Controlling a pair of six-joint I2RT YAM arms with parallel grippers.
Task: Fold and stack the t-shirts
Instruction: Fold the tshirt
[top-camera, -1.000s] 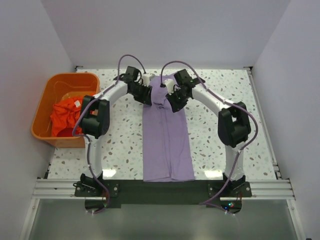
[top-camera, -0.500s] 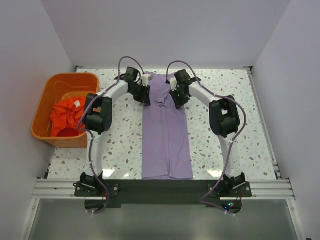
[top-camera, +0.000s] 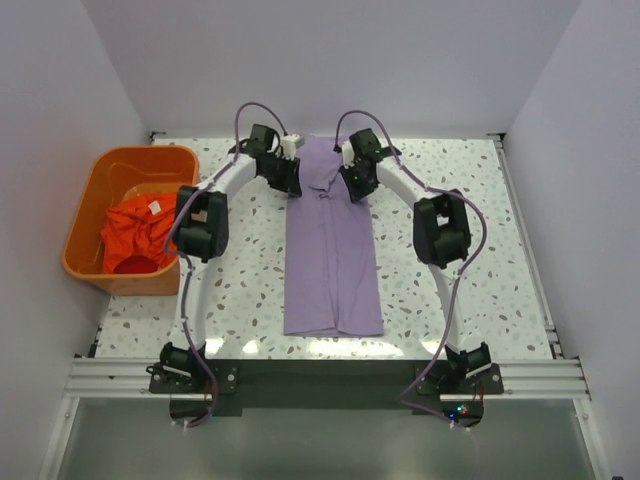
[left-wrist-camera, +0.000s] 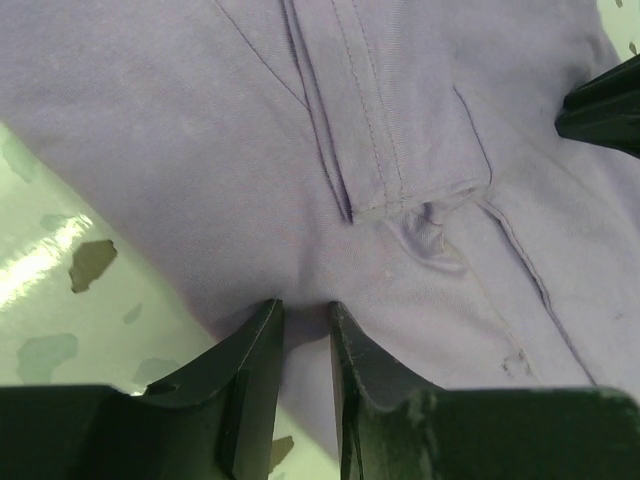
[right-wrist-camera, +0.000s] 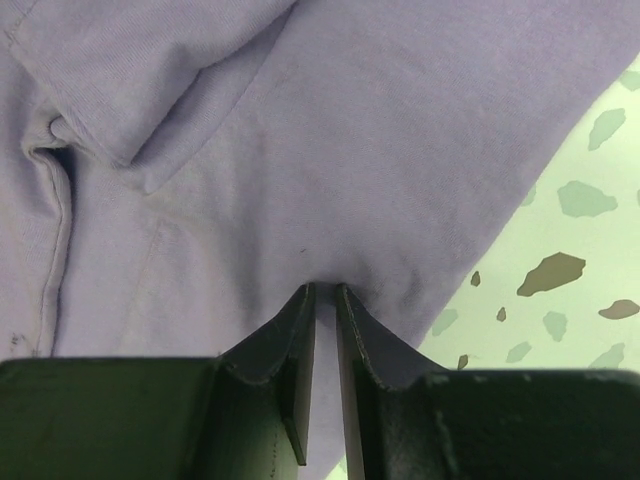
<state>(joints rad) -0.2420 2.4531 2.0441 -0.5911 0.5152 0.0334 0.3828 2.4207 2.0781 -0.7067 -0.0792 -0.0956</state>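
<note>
Top external view: the purple shirt (top-camera: 332, 250) lies on the table (top-camera: 240, 280) as a long narrow strip down the middle, and both arms reach to its far end. The left fingers (left-wrist-camera: 255, 370) stand narrow, slightly parted on the cloth near the strip's far left edge. The right fingers (right-wrist-camera: 285, 350) are almost together on the far right edge. The orange shirt (top-camera: 135, 232) sits crumpled in the basket (top-camera: 140, 152) at the left, well apart.

Neither gripper is pinching; both rest part open on the cloth, a little in from its border. If the arms lift and carry this end toward the near end, one side may slip free and the fold would land crooked. The wrist views show sleeve flaps folded in near each gripper; a bite that misses a layer could let a flap drop open. Uneven travel between the arms would twist the strip, and a low lift could drag and bunch it.
</note>
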